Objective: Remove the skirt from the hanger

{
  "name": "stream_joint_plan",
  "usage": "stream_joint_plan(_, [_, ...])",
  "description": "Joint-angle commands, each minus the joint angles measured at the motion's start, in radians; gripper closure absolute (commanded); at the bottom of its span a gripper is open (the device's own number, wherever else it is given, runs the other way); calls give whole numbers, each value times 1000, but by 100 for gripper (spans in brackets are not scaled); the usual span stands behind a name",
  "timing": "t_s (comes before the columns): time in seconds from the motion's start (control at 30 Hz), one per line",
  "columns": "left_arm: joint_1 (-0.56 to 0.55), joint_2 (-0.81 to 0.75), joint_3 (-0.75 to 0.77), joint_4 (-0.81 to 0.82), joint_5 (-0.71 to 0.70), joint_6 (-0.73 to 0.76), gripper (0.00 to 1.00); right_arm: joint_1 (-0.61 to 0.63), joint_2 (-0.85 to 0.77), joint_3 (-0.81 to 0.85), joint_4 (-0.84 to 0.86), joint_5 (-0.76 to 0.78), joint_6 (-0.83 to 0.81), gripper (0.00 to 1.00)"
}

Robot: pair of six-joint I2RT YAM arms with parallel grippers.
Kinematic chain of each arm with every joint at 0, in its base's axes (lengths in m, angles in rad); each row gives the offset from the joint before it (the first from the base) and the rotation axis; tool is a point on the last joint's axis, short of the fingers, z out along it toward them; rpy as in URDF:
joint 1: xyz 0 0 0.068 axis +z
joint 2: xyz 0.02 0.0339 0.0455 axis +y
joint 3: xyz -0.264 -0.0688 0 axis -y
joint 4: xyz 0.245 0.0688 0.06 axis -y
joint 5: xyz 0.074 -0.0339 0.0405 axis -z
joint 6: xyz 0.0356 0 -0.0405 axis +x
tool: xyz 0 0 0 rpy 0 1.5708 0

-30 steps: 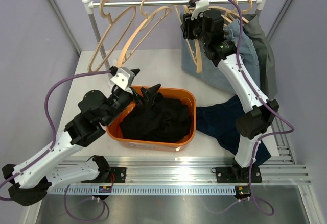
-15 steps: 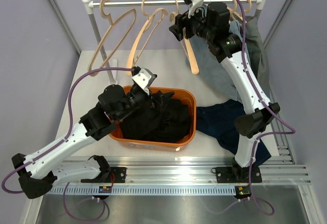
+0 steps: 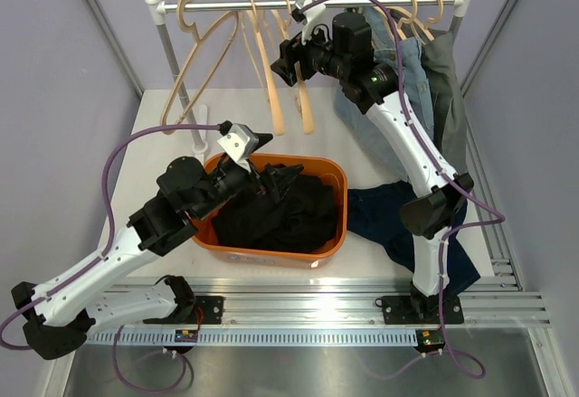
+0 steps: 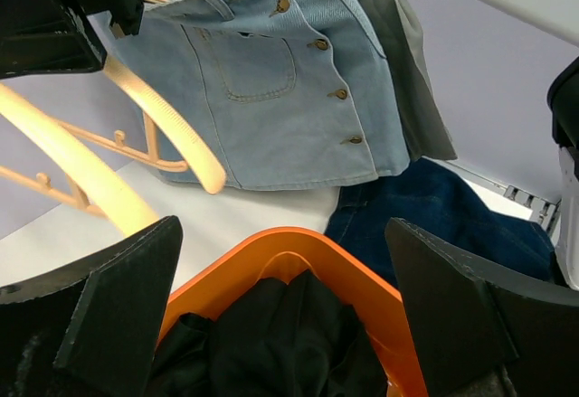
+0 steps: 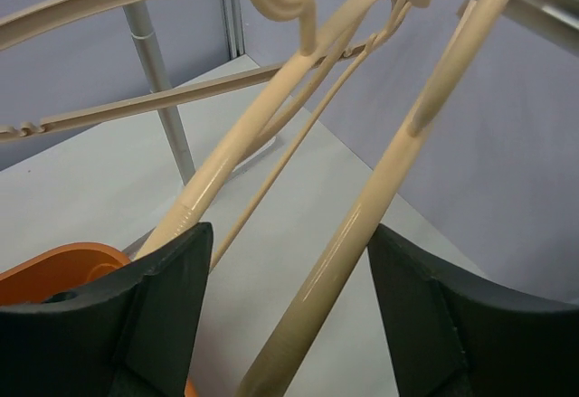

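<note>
1. Right gripper [image 3: 286,61] is up at the rail [image 3: 226,4] with its fingers parted. An empty wooden hanger [image 5: 362,225] runs through the gap between them, and nothing is clamped.
2. To that gripper's right, past its own wrist, the pale denim skirt [image 3: 414,67] hangs from the rail. A grey garment [image 3: 450,80] hangs just beside it on the far side.
3. Left gripper [image 4: 282,234] hovers high, fingers spread wide and holding nothing.
4. Directly beneath it sits the orange basket [image 3: 271,254], filled with black clothes [image 3: 289,212].
5. Ahead of and above the left gripper, beyond the basket's far rim, the skirt shows its buttoned front and hem.
6. Ahead and to its right, a dark blue garment [image 4: 434,207] lies on the table [image 3: 321,144].
</note>
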Motion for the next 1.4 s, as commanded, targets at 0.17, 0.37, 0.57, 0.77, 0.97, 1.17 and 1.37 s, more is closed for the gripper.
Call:
stream_joint_plan(0.17, [-11, 1, -14, 62, 41, -40, 1, -11, -124, 30, 16, -11, 17, 4])
stream_joint_plan(0.37, [-10, 9, -20, 63, 65, -45, 1, -74, -234, -3, -80, -232, -41, 1])
stream_joint_plan(0.57, [-10, -21, -51, 65, 61, -43, 1, -187, -424, -114, -204, -429, -146, 1])
stream_joint_plan(0.77, [-9, -34, -51, 25, 77, -45, 1, -313, -628, -362, -566, -637, -594, 0])
stream_joint_plan(0.97, [-9, -28, -74, 14, 128, -45, 1, -324, -791, -728, -909, -421, -1069, 1])
stream_joint_plan(1.17, [-9, -37, -78, -9, 142, -25, 1, -339, -859, -1101, -946, -197, -1209, 4])
stream_joint_plan(1.37, [-10, -59, -95, -17, 154, -28, 1, -339, -888, -1396, -727, -27, -1232, 1])
